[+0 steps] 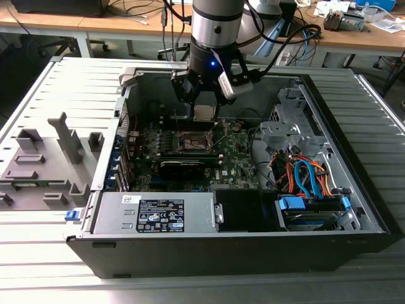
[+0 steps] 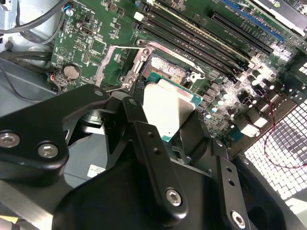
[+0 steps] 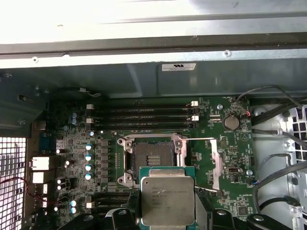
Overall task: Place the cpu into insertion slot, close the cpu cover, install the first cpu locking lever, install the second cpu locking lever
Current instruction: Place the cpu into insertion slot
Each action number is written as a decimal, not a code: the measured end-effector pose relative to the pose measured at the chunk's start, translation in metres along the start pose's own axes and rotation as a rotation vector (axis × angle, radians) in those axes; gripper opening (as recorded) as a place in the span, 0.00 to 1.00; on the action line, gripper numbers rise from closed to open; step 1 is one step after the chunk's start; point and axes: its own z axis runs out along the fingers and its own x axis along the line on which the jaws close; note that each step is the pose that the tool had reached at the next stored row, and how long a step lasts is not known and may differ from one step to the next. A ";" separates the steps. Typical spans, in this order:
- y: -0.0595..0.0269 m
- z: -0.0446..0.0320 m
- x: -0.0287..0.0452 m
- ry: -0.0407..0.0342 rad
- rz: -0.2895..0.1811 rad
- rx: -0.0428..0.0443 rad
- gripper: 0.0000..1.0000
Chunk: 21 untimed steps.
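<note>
The open computer case (image 1: 240,253) lies on its side, and deep inside it, on the green motherboard (image 1: 237,168), sits the insertion slot (image 1: 193,140). The robot arm (image 1: 217,25) comes down into the case right over that slot. Its black gripper (image 1: 202,115) is clamped on the cpu (image 1: 202,112), one finger (image 3: 204,211) on each side edge, holding the chip up clear of the slot, not seated in it.

In both wrist views the slot (image 3: 152,158) is uncovered: a dark square recess with a bright metal rim and a fine grid of contacts. The cpu cover (image 3: 217,163), a thin silvery frame, is swung open just beside the slot, green board showing through its window. Four long black memory slots (image 3: 144,117) run side by side next to the slot.

The cpu (image 3: 168,201) is a small flat square: a pale, silvery-beige metal lid with stepped, rounded corners and faint print, sitting on a thin teal-green base that peeks out around the edges. Past the open cover from the slot lies a coin cell (image 3: 231,121).
</note>
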 end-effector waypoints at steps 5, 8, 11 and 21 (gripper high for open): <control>-0.0001 0.0008 0.0001 0.0000 0.000 0.0000 0.54; -0.0001 0.0015 0.0001 0.0000 0.000 0.0000 0.54; -0.0002 0.0020 0.0002 0.0000 0.000 0.0000 0.54; -0.0004 0.0044 0.0003 0.0000 0.000 0.0000 0.54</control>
